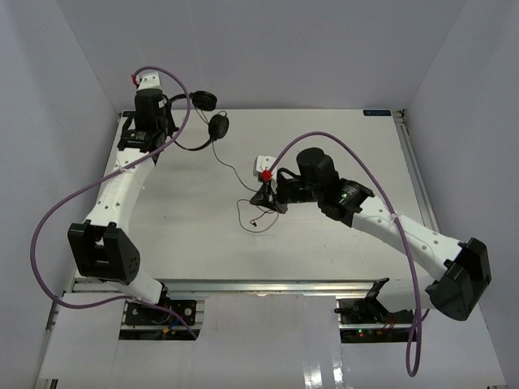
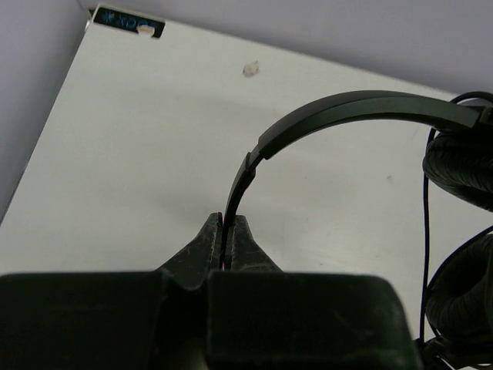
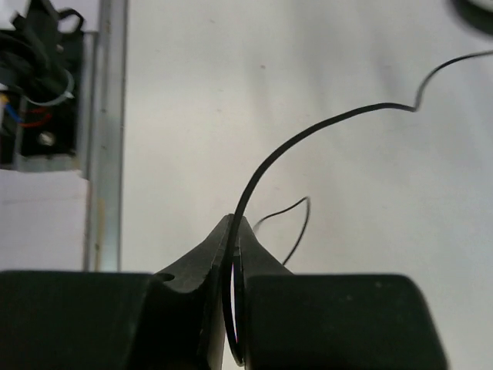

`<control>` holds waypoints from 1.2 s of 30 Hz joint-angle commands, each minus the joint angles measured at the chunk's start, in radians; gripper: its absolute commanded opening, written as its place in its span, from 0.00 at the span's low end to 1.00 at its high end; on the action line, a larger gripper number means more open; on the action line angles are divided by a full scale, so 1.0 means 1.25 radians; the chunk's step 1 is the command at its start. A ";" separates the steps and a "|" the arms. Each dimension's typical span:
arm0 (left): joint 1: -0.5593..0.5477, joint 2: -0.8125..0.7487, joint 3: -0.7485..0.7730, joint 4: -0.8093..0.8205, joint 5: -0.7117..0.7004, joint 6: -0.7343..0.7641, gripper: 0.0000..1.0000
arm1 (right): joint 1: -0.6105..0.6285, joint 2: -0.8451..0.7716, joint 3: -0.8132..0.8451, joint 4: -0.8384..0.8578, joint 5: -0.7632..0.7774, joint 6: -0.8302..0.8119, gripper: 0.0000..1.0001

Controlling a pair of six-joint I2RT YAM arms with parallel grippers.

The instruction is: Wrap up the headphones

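Observation:
The black headphones (image 1: 207, 121) are held up at the table's far left. My left gripper (image 1: 165, 130) is shut on the thin headband (image 2: 339, 112), seen pinched between its jaws in the left wrist view. Two padded earcups (image 2: 462, 166) hang at the right of that view. The thin black cable (image 1: 235, 174) runs from the earcups toward the table's middle. My right gripper (image 1: 263, 197) is shut on this cable (image 3: 308, 131), which passes between its jaws; a loose loop (image 1: 255, 217) lies on the table just beyond.
A small white mount with a red part (image 1: 263, 166) sits on my right arm's wrist, just above the gripper. Thick purple robot cables (image 1: 73, 203) arc over both arms. A metal rail (image 3: 104, 131) edges the table.

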 commanded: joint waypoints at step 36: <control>-0.310 -0.342 -0.314 0.083 0.550 0.032 0.00 | -0.265 0.200 0.195 0.106 0.168 -0.035 0.08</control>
